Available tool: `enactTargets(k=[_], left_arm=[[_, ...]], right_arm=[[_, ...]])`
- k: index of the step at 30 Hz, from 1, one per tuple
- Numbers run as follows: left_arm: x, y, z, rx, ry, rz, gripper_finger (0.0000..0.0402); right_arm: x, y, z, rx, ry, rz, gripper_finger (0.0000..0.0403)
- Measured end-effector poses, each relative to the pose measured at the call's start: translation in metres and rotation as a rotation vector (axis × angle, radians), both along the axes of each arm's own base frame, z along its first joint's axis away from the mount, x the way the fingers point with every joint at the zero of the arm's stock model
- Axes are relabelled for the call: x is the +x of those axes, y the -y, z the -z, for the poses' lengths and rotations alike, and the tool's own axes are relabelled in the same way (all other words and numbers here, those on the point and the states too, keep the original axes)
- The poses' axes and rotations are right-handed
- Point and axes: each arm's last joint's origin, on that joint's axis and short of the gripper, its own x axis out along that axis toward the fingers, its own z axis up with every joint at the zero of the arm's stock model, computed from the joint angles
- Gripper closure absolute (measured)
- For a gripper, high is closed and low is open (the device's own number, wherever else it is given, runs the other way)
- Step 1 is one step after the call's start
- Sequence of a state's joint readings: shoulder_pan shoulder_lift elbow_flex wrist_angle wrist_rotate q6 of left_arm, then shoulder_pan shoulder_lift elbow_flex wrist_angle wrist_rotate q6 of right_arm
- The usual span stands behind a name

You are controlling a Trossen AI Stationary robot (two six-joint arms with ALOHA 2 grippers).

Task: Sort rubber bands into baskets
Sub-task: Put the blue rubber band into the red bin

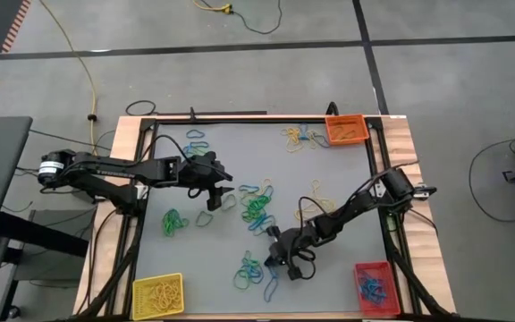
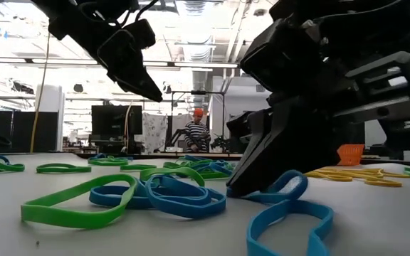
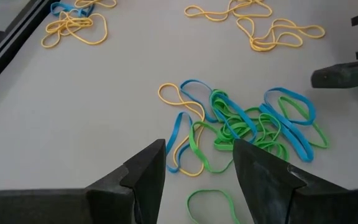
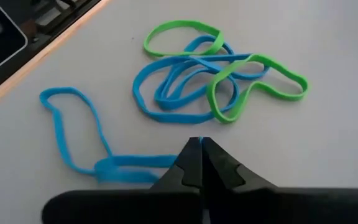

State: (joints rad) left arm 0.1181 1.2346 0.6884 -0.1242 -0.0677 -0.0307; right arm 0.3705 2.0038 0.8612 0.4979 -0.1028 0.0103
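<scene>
Rubber bands in blue, green and yellow lie scattered on the grey table, with one cluster [image 1: 256,206] at the middle. My right gripper [image 4: 199,149] is down at the table's near middle, shut on a blue rubber band [image 4: 73,127]. Just beyond it lies a tangle of blue and green bands [image 4: 197,81]. My left gripper [image 3: 197,168] hangs open above the table left of the middle cluster, touching nothing. The orange basket [image 1: 347,130] stands at the far right corner, the yellow basket [image 1: 157,295] at the near left and the red basket [image 1: 374,286] at the near right. My right gripper pinches one end of the blue rubber band [image 4: 160,163] between its two fingertips. The fingers slant down onto the table [image 2: 237,186]. The rest of the band lies slack on the table beside them [image 2: 283,210].
Yellow bands [image 1: 298,139] lie near the orange basket and a green one [image 1: 173,222] at the left. A black frame and wooden border [image 1: 123,179] run around the table. A person [image 2: 199,131] stands far off in the room behind.
</scene>
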Motion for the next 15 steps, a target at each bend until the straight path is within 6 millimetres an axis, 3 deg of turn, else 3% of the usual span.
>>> enactTargets(k=[7,15], left_arm=[[0.0,0.0,0.0,0.0,-0.001,0.0,0.0223],[0.0,0.0,0.0,0.0,0.0,0.0,0.0223]], right_arm=[[-0.004,-0.001,-0.012,-0.03,-0.004,0.018,0.038],[-0.028,-0.005,-0.064,-0.153,0.015,0.073,0.038]])
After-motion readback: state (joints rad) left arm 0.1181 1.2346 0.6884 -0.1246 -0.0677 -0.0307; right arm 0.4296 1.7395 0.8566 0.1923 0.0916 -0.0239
